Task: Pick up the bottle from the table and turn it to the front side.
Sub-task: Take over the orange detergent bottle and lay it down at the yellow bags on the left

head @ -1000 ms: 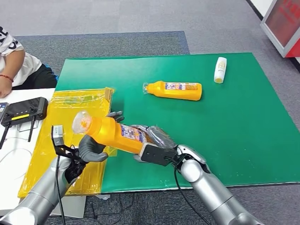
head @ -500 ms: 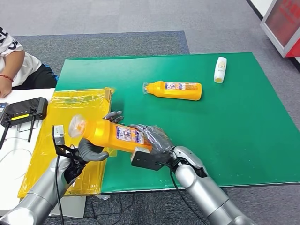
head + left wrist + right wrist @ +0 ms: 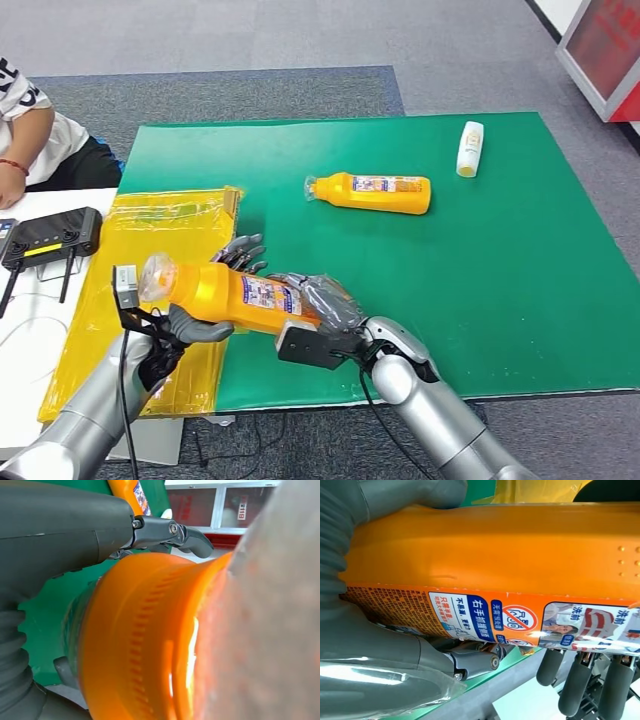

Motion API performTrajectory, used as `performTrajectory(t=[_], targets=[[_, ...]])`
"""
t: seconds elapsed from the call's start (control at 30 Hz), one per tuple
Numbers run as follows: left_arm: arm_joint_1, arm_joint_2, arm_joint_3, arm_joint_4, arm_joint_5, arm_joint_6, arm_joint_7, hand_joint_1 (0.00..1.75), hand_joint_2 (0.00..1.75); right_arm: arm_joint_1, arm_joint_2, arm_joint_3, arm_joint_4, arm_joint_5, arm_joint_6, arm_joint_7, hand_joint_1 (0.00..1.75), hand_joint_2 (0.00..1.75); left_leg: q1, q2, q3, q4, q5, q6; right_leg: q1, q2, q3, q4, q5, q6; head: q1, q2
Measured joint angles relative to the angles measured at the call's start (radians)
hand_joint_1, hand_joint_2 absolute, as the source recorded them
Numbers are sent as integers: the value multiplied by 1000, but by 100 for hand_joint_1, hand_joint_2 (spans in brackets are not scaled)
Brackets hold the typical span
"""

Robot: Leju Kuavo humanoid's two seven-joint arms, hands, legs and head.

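The right hand is holding the orange bottle (image 3: 226, 293) above the green surface (image 3: 468, 290), left hand (image 3: 198, 322) open at its neck, right hand (image 3: 326, 312) fingers wrapping its base.

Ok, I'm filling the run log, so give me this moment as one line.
orange bottle: off mat, right hand | left hand: open at neck end | right hand: grips base end | second bottle: lying on green mat

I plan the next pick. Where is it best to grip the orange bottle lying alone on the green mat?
Probably grip the orange bottle across its wide body, coming from above. It lies flat with its capped neck toward the robot's left, and the mat around it is free.
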Motion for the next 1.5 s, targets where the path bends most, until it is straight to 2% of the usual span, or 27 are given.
performTrajectory(t=[0.57,0.63,0.67,0.77,0.8,0.87,1.33,1.37,1.4,1.5], targets=[[-16,-11,0,0,-1,-2,-7,0,175,-5,5,-1,4,-2,9,2,175,175,0,0,0,0,0,0,0,0,0,0,0,0,0,0],[-17,-11,0,0,-1,-3,-8,4,175,-7,6,-1,8,-1,10,2,175,175,0,0,0,0,0,0,0,0,0,0,0,0,0,0],[-18,-11,0,0,-2,-4,-9,26,175,-8,7,-1,9,0,10,2,175,175,0,0,0,0,0,0,0,0,0,0,0,0,0,0],[-18,-11,0,1,-3,-10,-11,142,175,-12,9,-1,15,3,11,3,175,175,0,0,0,0,0,0,0,0,0,0,0,0,0,0],[-18,-11,0,2,-4,-11,-12,163,175,-13,10,0,18,5,11,4,175,175,0,0,0,0,0,0,0,0,0,0,0,0,0,0],[-18,-11,0,3,-5,-13,-12,175,175,-18,11,0,22,7,10,6,175,175,0,0,0,0,0,0,0,0,0,0,0,0,0,0],[-17,-11,0,5,-10,-13,-28,175,175,-22,20,4,35,9,8,7,174,175,0,0,0,0,0,0,0,0,0,0,0,0,0,0],[-17,-10,0,5,-10,-13,-29,175,175,-22,20,5,36,9,8,7,169,175,0,0,0,0,0,0,0,0,0,0,0,0,0,0],[-17,-10,0,5,-10,-13,-29,175,175,-22,20,5,36,9,8,7,143,175,0,0,0,0,0,0,0,0,0,0,0,0,0,0],[-16,-10,0,4,-10,-13,-29,175,175,-21,20,5,36,10,8,9,17,175,0,0,0,0,0,0,0,0,0,0,0,0,0,0]])
